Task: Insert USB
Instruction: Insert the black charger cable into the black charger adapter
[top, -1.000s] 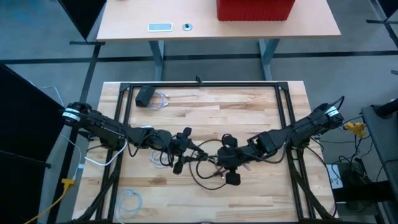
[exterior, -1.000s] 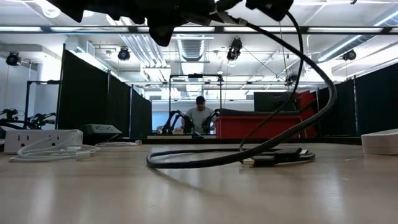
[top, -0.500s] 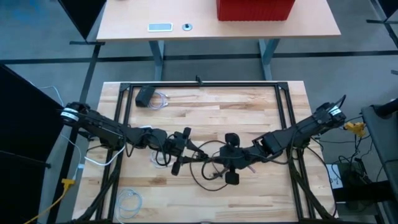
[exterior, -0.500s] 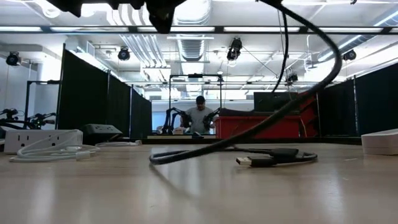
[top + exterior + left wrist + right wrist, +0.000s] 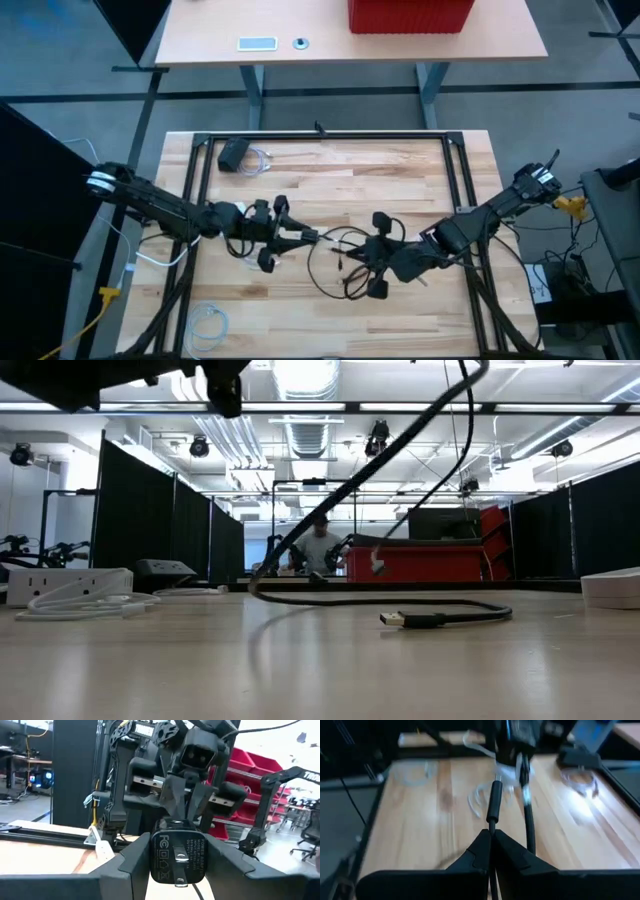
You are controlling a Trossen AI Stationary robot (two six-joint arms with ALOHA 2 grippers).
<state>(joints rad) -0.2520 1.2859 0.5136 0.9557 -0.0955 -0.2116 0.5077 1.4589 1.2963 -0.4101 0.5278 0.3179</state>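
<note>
Two arms meet over the middle of the wooden table (image 5: 420, 170). On the left, the left gripper (image 5: 277, 233) is clamped around a black USB charger (image 5: 176, 856), port facing outward. Just right of it, the right gripper (image 5: 362, 268) pinches the black cable (image 5: 494, 800), whose loose USB plug (image 5: 392, 619) lies on the tabletop, apart from both grippers.

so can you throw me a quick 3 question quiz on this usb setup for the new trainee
1. True or false: the left gripper has its fingers shut on the black power adapter.
2. The right gripper pinches: A) a black cable, B) a white cable coil, C) nothing.
3. Fill in: in the low view, the silver USB plug lies on the ____.

Key: 1 true; 2 A; 3 table.
</note>
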